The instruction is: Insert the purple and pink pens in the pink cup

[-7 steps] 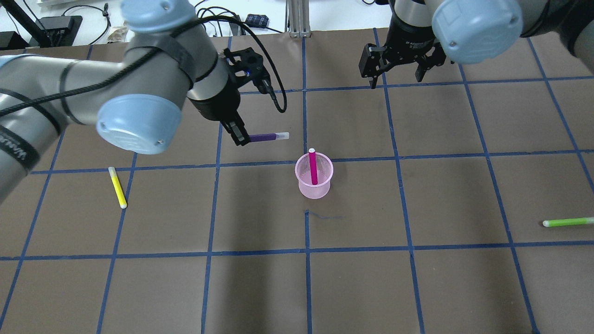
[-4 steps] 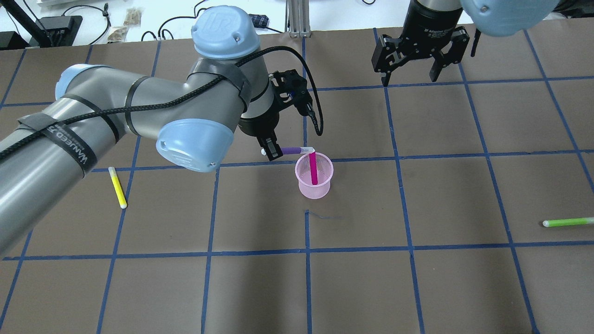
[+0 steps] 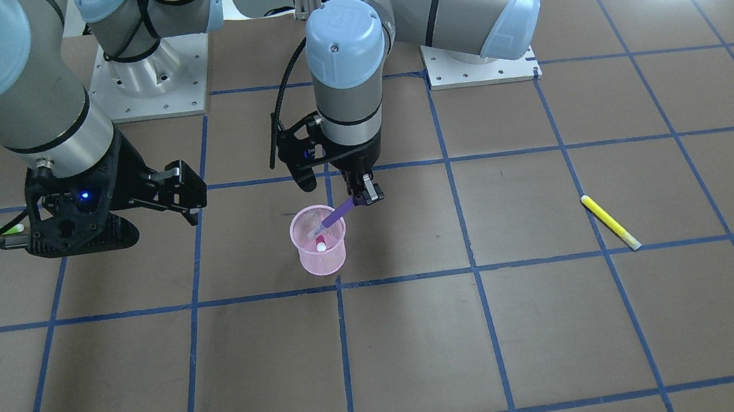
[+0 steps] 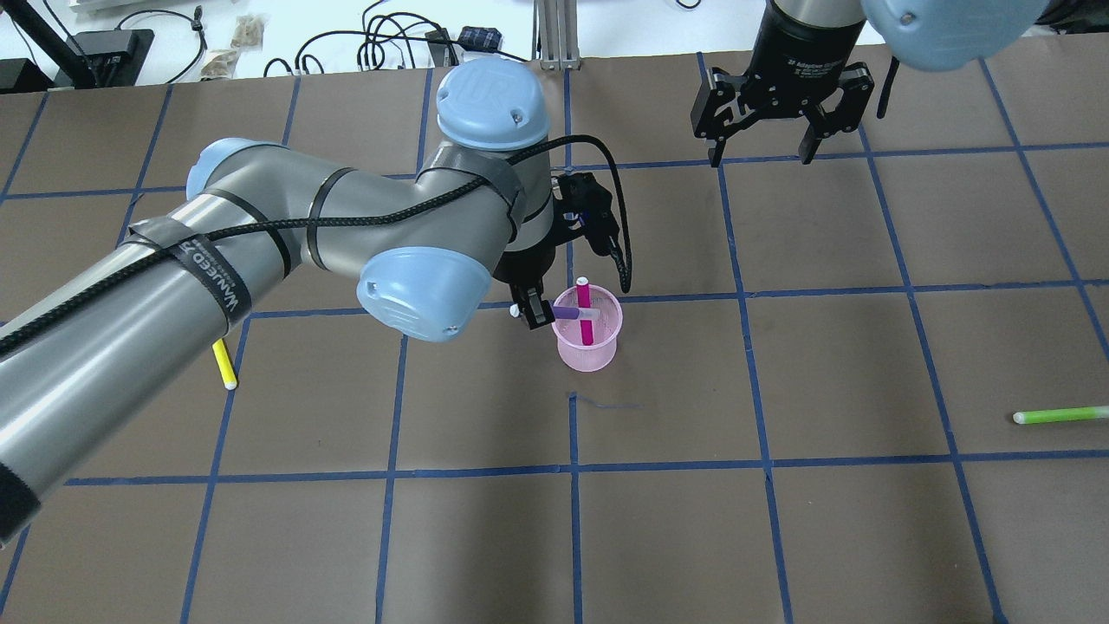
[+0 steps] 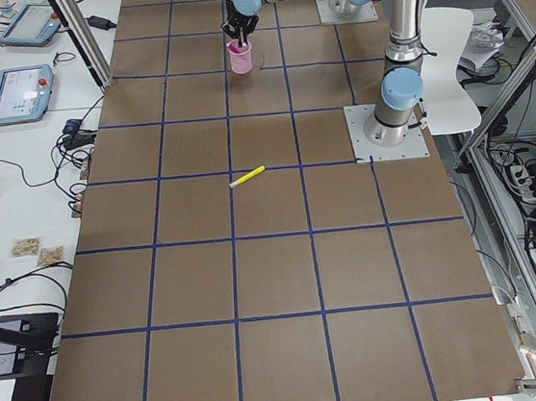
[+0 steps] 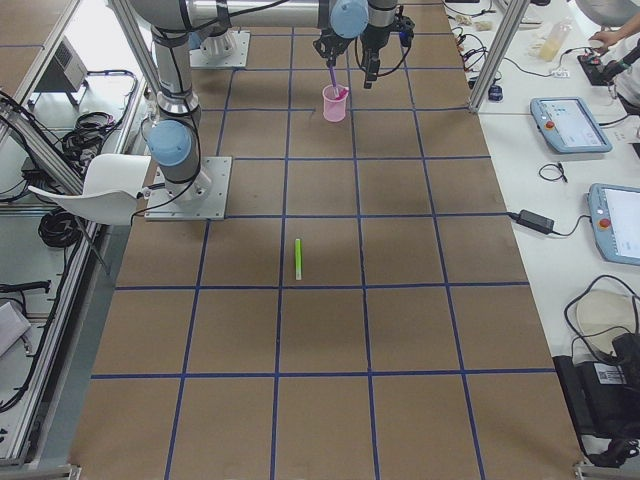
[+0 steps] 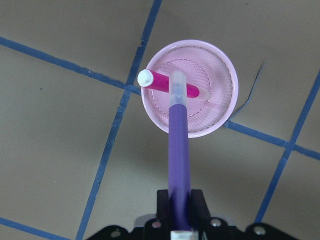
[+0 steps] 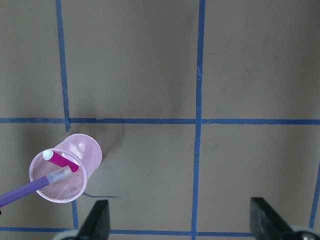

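Note:
The pink mesh cup (image 4: 589, 355) stands upright near the table's middle. The pink pen (image 4: 585, 319) leans inside it, white cap up. My left gripper (image 4: 537, 312) is shut on the purple pen (image 4: 567, 312) and hangs just left of the cup's rim. The purple pen slants down, its clear tip over the cup's mouth and across the pink pen, as the left wrist view shows: purple pen (image 7: 179, 145), cup (image 7: 225, 95). My right gripper (image 4: 762, 154) is open and empty, raised far back right of the cup.
A yellow pen (image 4: 227, 371) lies at the left, partly under my left arm. A green pen (image 4: 1061, 415) lies near the right edge. Cables and boxes sit beyond the table's far edge.
My left arm has carried the purple pen right and forward to the cup; its tip has tilted down over the cup's mouth. The right gripper has shifted a little to the right.

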Robot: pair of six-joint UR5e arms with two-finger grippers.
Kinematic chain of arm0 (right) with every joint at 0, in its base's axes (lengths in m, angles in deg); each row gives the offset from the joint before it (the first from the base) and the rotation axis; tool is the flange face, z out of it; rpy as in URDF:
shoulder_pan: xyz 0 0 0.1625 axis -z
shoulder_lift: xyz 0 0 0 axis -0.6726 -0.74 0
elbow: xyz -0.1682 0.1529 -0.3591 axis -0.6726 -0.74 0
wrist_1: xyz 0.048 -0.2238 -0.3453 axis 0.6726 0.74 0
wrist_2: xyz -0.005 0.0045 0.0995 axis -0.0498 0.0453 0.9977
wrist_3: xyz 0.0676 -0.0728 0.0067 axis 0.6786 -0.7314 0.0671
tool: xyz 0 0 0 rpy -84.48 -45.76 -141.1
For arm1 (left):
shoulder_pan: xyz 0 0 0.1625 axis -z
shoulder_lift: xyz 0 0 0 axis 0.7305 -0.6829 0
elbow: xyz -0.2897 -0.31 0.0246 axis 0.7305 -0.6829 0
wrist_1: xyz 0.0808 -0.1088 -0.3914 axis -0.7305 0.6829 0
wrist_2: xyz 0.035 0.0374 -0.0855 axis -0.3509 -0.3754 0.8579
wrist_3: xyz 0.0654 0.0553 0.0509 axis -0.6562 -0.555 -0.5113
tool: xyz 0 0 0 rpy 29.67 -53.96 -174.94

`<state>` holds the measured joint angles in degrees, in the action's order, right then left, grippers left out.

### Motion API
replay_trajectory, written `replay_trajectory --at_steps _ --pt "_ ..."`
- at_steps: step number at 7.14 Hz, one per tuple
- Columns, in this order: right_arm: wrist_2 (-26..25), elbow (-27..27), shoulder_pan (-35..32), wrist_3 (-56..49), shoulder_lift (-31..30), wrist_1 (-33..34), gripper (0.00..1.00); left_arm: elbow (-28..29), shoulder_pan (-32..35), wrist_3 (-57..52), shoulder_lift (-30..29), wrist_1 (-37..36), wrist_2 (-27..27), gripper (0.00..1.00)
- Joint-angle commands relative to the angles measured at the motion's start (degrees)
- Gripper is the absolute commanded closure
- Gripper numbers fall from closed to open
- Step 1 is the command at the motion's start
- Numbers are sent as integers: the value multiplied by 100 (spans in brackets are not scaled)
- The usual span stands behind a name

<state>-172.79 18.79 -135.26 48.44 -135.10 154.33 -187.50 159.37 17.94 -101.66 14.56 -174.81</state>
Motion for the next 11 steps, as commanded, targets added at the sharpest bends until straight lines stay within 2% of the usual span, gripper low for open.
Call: replay_trajectory --at_steps 1,5,6,7,8,11 --pt "20 10 0 7 0 -11 0 51 129 -5 -180 5 -22 100" --pt "-41 133 9 -2 -17 59 0 78 138 3 -312 -74 -22 100" --pt "-41 133 9 -2 -17 68 0 87 146 3 -339 -83 -39 75" --pt "-41 133 9 -2 -17 59 0 78 146 3 -400 -153 -161 39" --pt "-41 142 9 -2 -17 50 0 87 155 12 -409 -214 -171 19" --pt "-41 142 9 -2 -17 59 0 174 -46 82 46 -206 -127 18"
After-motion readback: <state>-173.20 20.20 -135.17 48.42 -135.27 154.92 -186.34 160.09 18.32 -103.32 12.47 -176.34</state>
